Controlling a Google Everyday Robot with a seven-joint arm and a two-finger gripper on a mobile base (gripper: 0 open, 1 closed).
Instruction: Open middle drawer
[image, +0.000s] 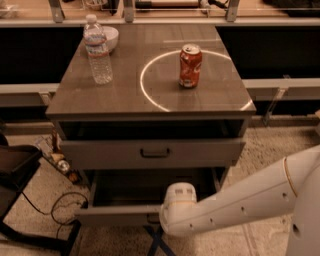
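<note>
The middle drawer (117, 215) is a wide, shallow grey drawer, pulled well out from the cabinet so its dark inside shows. My white arm (240, 205) reaches in from the right. My gripper (154, 218) is at the centre of this drawer's front, where the handle sits, and is mostly hidden under the round wrist (179, 199). The handle itself is hidden except for its left end. Above it, the taller-fronted grey drawer (100, 152) with a dark bar handle (155, 152) also stands partly out.
On the cabinet top (125, 95) stand a water bottle (98, 50), a white bowl (111, 36) and a red can (190, 66) inside a white ring. A dark chair (15, 170) and cables (55, 210) lie on the floor at the left.
</note>
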